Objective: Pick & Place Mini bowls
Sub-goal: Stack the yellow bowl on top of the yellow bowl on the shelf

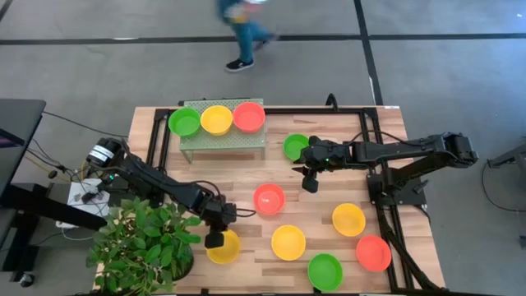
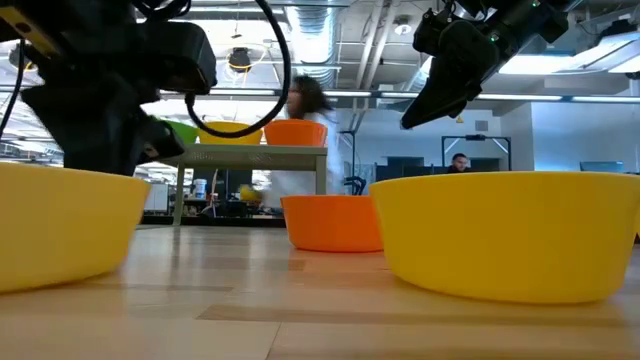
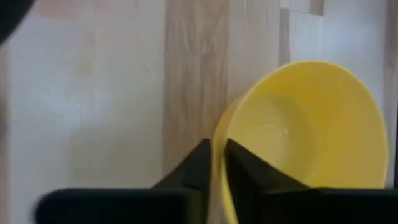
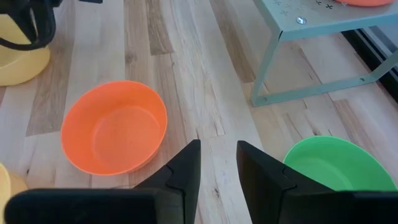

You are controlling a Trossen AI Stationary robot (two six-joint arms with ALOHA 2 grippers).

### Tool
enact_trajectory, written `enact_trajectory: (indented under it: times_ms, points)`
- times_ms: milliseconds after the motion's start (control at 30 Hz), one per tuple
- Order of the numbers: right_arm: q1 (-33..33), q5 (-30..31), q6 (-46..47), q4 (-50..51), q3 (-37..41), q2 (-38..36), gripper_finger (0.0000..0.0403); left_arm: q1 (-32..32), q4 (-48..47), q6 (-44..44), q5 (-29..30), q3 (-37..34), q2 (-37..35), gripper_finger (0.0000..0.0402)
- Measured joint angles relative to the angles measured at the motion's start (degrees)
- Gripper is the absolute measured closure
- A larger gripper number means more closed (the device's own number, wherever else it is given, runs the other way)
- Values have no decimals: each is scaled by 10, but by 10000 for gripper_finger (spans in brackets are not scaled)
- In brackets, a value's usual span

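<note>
Wooden counter [image 1: 246, 230] carries everything. Pale green mesh rack [image 1: 223, 141] at the far side holds three mini bowls in a row: green [image 1: 184, 122], yellow [image 1: 216, 120], red-orange [image 1: 248, 117]. Potted plant [image 1: 144, 242] at the near left corner. Loose bowls on the counter: green bowl [image 1: 293, 146] just right of the rack, red-orange bowl [image 1: 269, 199] mid-counter, yellow bowl [image 1: 288, 242], yellow [image 1: 348, 219], red-orange [image 1: 373, 253], green [image 1: 325, 271] toward the near right. Left hand [image 1: 215, 238] is down at the near-left yellow bowl [image 3: 305, 124], fingers pinched on its rim, one inside, one outside. Right hand [image 4: 217, 168] hangs above the counter between the green bowl and the red-orange one, fingers a little apart, holding nothing. Person [image 1: 245, 33] on the floor beyond the counter.
</note>
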State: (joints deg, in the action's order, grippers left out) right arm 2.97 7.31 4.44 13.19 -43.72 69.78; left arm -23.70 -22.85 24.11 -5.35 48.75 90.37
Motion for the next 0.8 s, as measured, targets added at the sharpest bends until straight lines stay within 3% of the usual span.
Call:
enact_trajectory:
  times_ms: [233,300,600,800]
  points:
    - [0,0,0,0,0,0,305,12,-13,-3,50,4,-31,393]
    - [0,0,0,0,0,0,305,25,-25,0,90,15,-54,393]
    - [0,0,0,-2,0,0,305,114,-39,-57,245,46,-227,393]
    - [0,0,0,-4,0,0,305,209,-41,-74,333,62,-349,393]
